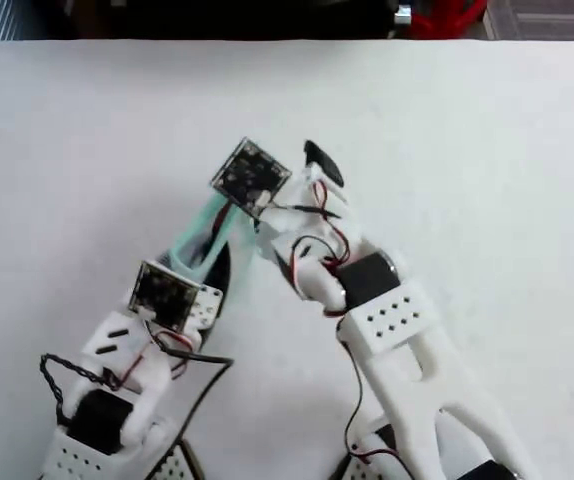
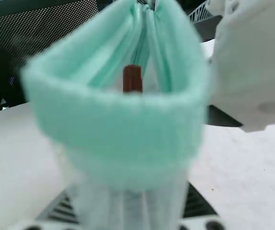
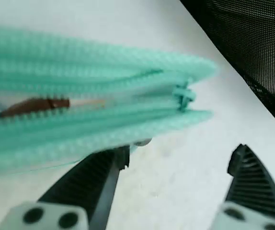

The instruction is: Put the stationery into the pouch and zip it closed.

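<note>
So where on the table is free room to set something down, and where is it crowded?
The table is bare across its far half, beyond the pouch, and along both sides, outside the left arm and the right arm. The near middle is crowded: both arms meet at the pouch, and a cable lies beside the left one.

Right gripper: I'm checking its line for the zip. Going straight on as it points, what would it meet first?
Most likely the pouch near its zipper pull, just ahead of the open right gripper; depth is hard to judge.
</note>
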Robot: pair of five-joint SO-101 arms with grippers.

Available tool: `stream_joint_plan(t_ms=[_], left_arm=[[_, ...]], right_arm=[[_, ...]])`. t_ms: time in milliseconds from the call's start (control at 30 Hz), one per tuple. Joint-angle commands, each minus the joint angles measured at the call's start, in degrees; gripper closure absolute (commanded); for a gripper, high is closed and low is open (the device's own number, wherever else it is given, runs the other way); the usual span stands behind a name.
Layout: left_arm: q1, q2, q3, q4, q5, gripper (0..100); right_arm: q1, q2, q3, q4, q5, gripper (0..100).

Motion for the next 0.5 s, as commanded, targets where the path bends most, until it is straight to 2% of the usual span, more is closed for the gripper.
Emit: stream_joint_plan(t_ms=[0, 467], left_arm=[[-1.1, -0.7, -0.4, -1.6, -0.8, 98], [-1.1, -0.7, -0.4, -1.6, -0.8, 98]], right_arm=[[0.5, -0.3, 1.1, -4.7, -3.8, 67.2], [0.5, -0.2, 7.5, -17.5, -8.7, 67.2]])
